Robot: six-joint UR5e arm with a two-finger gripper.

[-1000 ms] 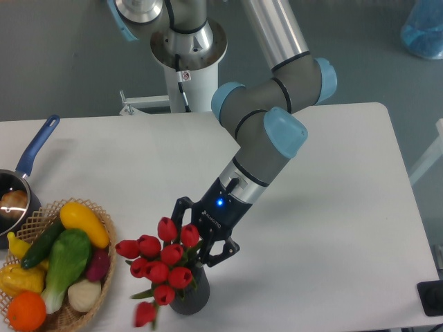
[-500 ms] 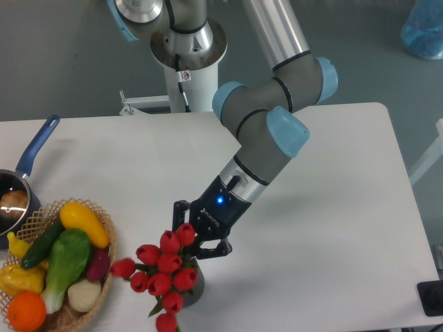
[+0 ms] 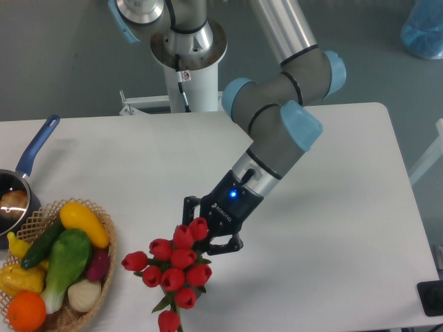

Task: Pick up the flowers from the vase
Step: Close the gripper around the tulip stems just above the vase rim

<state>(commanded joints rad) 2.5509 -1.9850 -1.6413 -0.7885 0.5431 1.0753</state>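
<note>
Fingers (image 3: 201, 238) clamped on the flowers (image 3: 175, 266), blooms trailing toward the desk's front edge (vase hidden).

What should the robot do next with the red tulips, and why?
Probably lift a little higher. The gripper seems closed on the flowers, though the bunch hides its fingers. I can't see the vase beneath them, so a small raise should make sure the stems come free.

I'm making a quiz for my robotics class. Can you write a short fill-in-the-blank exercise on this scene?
1. The tulips beside the claw are ____ in colour.
2. The pan has a ____ handle.
3. The vegetables lie in a ____ at the table's left edge.

Missing words: red; blue; basket
</note>
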